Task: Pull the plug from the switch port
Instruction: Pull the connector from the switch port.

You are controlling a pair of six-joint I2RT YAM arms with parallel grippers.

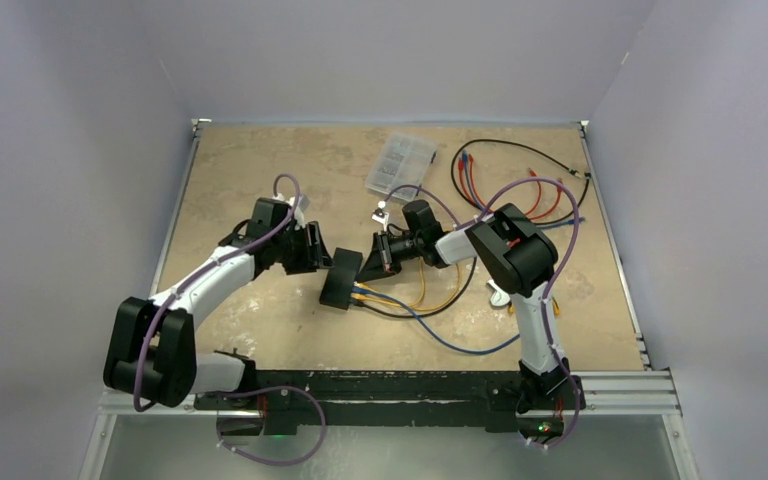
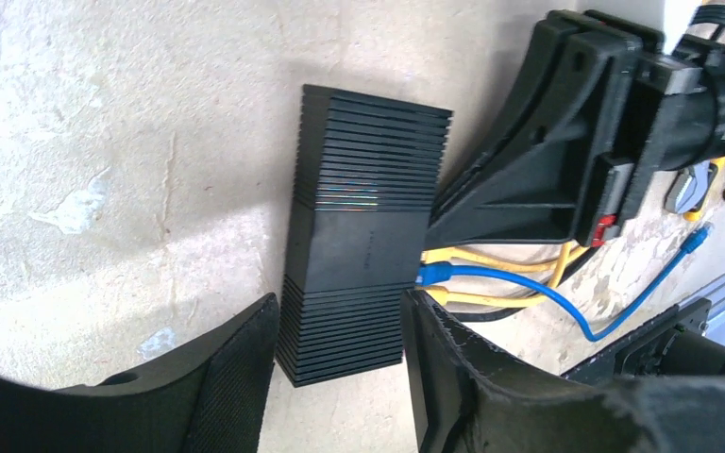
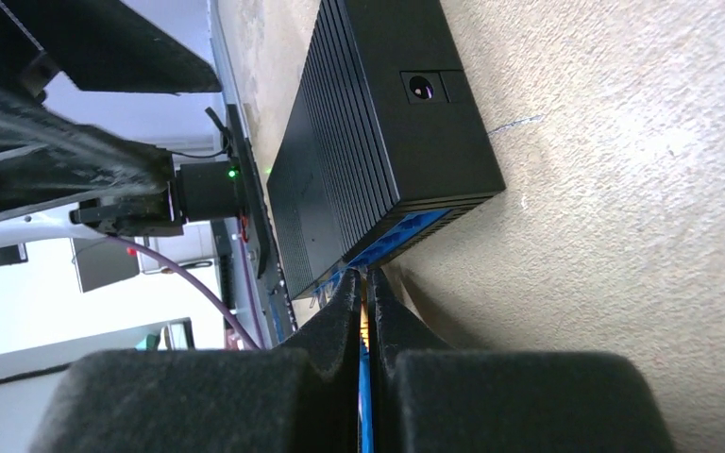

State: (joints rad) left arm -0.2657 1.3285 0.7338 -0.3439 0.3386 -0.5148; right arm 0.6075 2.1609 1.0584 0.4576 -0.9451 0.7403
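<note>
The switch [image 1: 341, 281] is a flat black ribbed box lying mid-table; it also shows in the left wrist view [image 2: 359, 236] and the right wrist view [image 3: 378, 123]. Yellow plugs [image 2: 453, 253] and a blue plug [image 2: 434, 274] sit in its port side. My left gripper [image 2: 340, 300] is open, its fingers [image 2: 217, 377] above and to the left of the switch. My right gripper [image 3: 366, 283] is at the port side, jaws closed to a thin slit; a blue cable [image 3: 365, 396] shows in the slit.
A clear compartment case [image 1: 401, 162] lies at the back. Loose red, black and blue cables [image 1: 530, 185] coil at the back right. A long blue cable [image 1: 460, 342] and yellow cables [image 1: 415, 298] trail from the switch to the right.
</note>
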